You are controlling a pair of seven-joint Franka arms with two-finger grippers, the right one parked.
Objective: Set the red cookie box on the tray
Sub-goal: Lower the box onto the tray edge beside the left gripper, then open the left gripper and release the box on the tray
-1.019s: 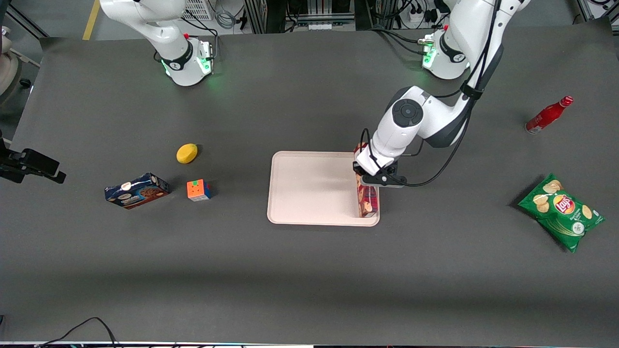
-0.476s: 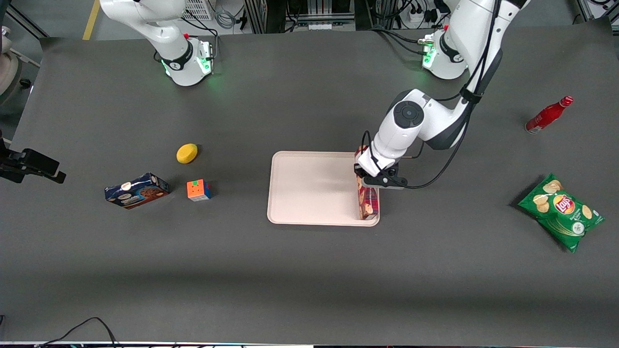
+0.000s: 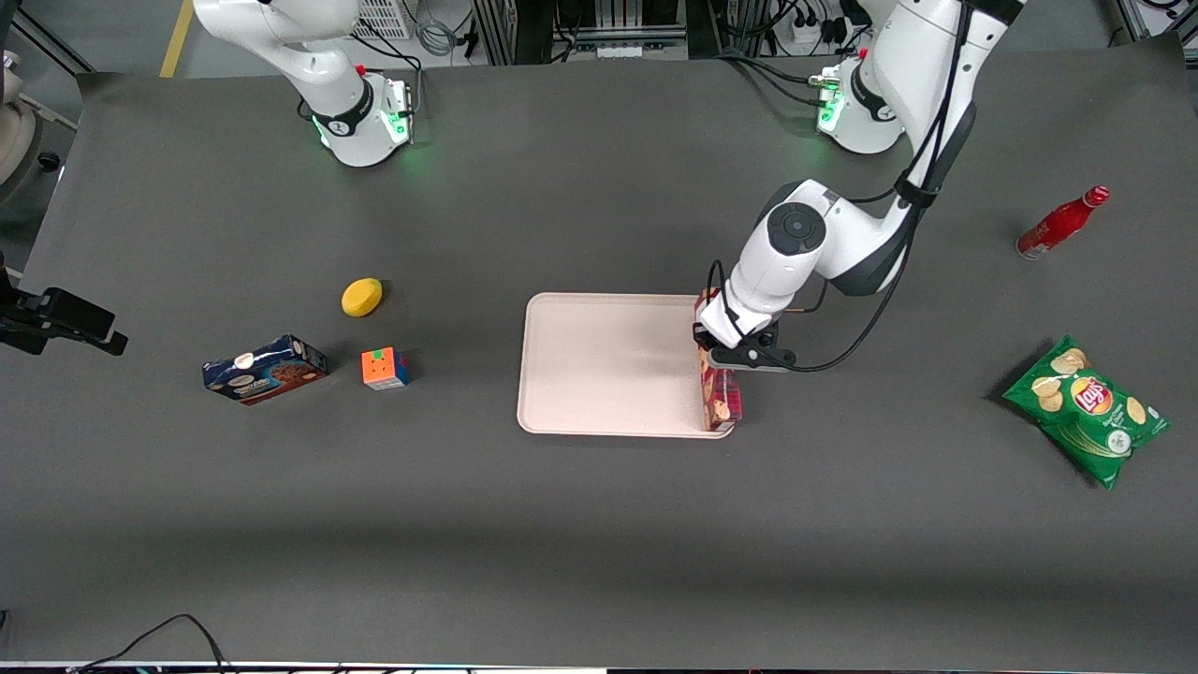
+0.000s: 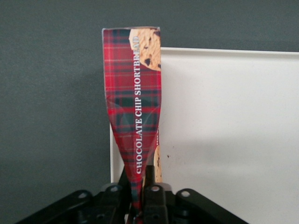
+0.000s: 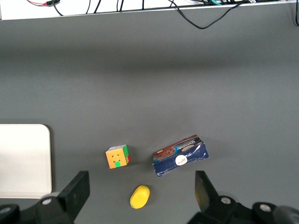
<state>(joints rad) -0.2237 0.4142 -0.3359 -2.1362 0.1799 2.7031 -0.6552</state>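
The red cookie box [image 3: 720, 398], long, narrow and red tartan, is held on its thin edge along the tray's [image 3: 599, 365] short rim at the working arm's end. My left gripper [image 3: 723, 356] is shut on the box at its middle, and the arm hides the box's end farther from the camera. In the left wrist view the fingers [image 4: 149, 176] pinch the box [image 4: 133, 93] so that its sides bow inward. There the box lies over the tray's [image 4: 224, 130] rim, with dark table beside it. I cannot tell if the box touches the tray.
Toward the parked arm's end lie a dark blue cookie box [image 3: 265, 369], a colour cube [image 3: 385, 368] and a yellow lemon [image 3: 361, 297]. Toward the working arm's end are a red bottle [image 3: 1061, 223] and a green crisp bag [image 3: 1086, 408].
My gripper has moved the red cookie box a little toward the working arm's end and nearer the camera, from inside the tray to over its rim.
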